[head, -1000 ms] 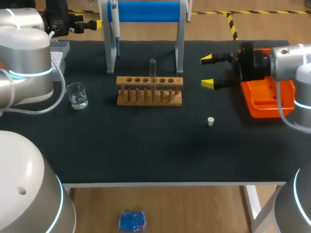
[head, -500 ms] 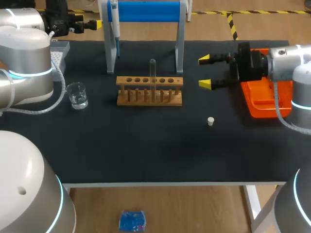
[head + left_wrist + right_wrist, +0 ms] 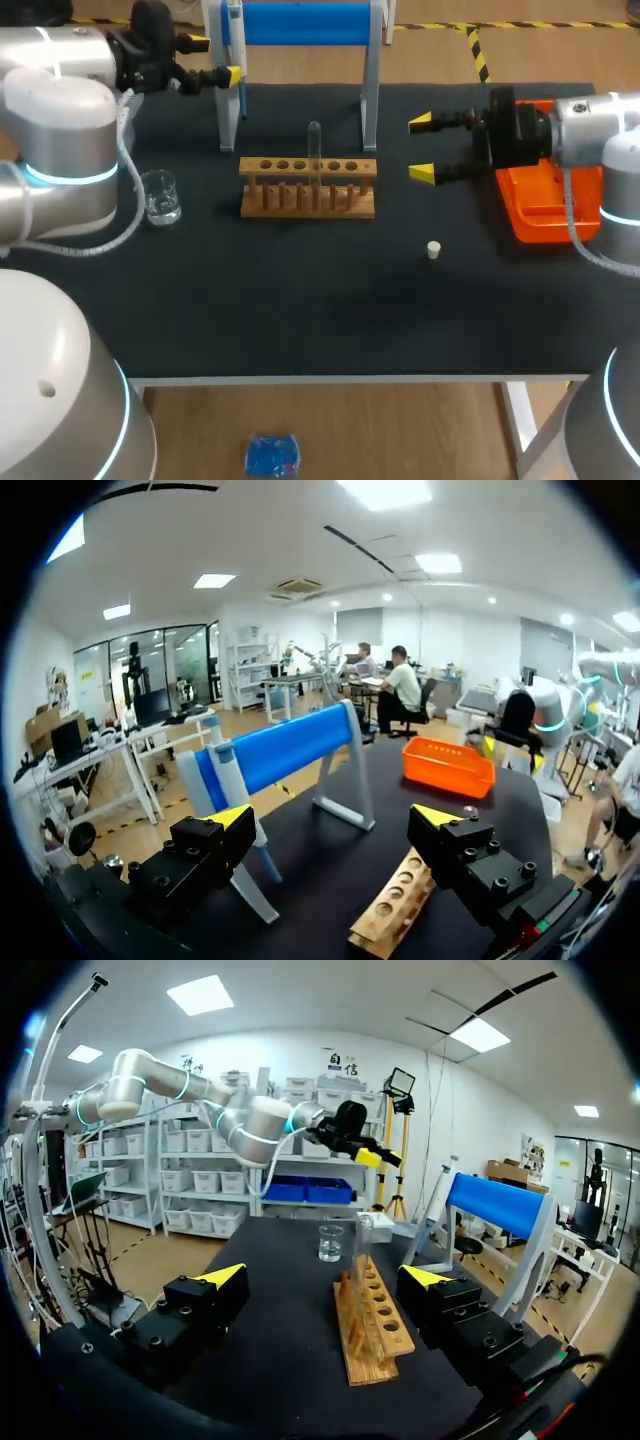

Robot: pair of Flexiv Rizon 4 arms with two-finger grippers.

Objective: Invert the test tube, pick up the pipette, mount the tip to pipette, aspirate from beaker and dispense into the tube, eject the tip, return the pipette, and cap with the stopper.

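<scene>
So the main thing: the left gripper has swung in from the far left edge over the last half second and is now sitting right up beside the pipette, which is hanging on the left post of the blue pipette stand. Its fingers are spread wide with nothing in them. In the left wrist view the pipette isn't between them, it's ahead and off toward one finger.

The right gripper crept a bit closer to the wooden rack a second ago and hasn't budged since. It's hovering well to the right of the rack with its fingers wide apart too, not holding anything.

My read is that we're heading into the test tube pickup, to invert it. The left arm is passing the pipette and still has to reach the rack before it can close on the tube. Everything after that (tip, aspirate, dispense, eject, cap) looks not started.

Containers:
- The test tube is standing upside down in the rack, around the middle holes, and the other holes are showing open. I can't tell whether there's anything in it.
- The glass beaker is on the worktop left of the rack, with what looks like a bit of clear liquid.
- The orange bin is at the right, partly under the right arm, so its contents aren't clear.
- The little white stopper is lying loose on the worktop, well apart from the tube.
</scene>
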